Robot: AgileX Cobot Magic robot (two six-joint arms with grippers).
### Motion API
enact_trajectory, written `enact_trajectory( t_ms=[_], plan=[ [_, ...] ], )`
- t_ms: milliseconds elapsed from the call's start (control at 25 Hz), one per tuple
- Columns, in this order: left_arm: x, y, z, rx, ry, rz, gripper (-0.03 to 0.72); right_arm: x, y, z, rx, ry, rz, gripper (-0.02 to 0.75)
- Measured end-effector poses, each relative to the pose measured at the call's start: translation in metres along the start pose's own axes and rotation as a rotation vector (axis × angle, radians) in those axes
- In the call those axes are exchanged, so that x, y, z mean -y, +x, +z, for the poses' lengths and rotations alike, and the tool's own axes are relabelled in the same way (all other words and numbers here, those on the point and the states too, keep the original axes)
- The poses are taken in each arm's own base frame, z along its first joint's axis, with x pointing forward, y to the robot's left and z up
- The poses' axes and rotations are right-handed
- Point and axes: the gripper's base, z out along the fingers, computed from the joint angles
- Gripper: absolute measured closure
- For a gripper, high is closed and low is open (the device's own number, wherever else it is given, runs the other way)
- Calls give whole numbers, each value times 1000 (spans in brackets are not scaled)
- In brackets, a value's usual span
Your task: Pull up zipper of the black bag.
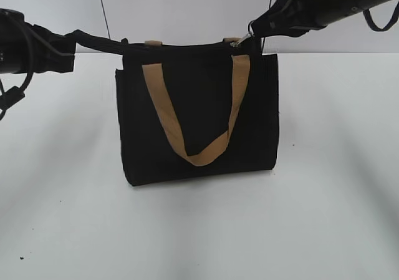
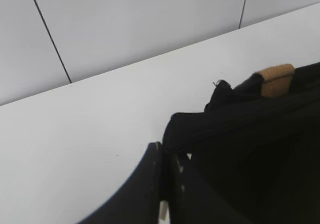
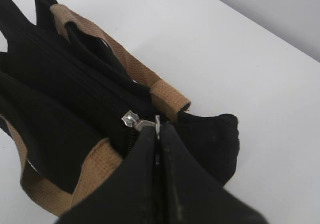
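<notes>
The black bag stands upright mid-table with a tan handle hanging down its front. My left gripper is shut on the bag's top left corner fabric, pulling it out to the left. My right gripper is at the bag's top right end, shut on the silver zipper pull. The zipper slider sits near the right end of the black zip line, between the two handle bases.
The white table spreads all round the bag. A pale wall with dark vertical seams rises behind it. The right arm hangs above the bag's top right corner, the left arm out to the left of the bag.
</notes>
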Motion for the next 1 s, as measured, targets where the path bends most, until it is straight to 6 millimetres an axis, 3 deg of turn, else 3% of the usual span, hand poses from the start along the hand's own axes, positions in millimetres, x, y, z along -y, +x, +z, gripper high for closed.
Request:
enact_trajectory(
  t_ms=[200, 280, 360, 520, 600, 720, 1000],
  plan=[
    [0, -1, 0, 8, -11, -87, 686, -4, -1, 0, 12, -41, 45, 738],
    [2, 0, 0, -4, -17, -121, 672, -6, -2, -1, 16, -61, 59, 680],
    [7, 0, 1, -16, -13, -127, 619, -8, -4, -4, 28, -78, 71, 552],
    [17, 0, 0, -27, 6, -149, 353, -15, -10, -16, 43, -111, 76, 239],
    [19, 1, -2, -53, -11, -186, 256, -20, -14, -25, 51, -128, 107, 152],
    [22, 1, -13, -109, -55, -213, 203, -29, -18, -40, 47, -159, 167, 113],
    [46, -11, -64, -175, -77, -210, 192, -45, -7, -60, -143, -226, 285, 111]
  ],
)
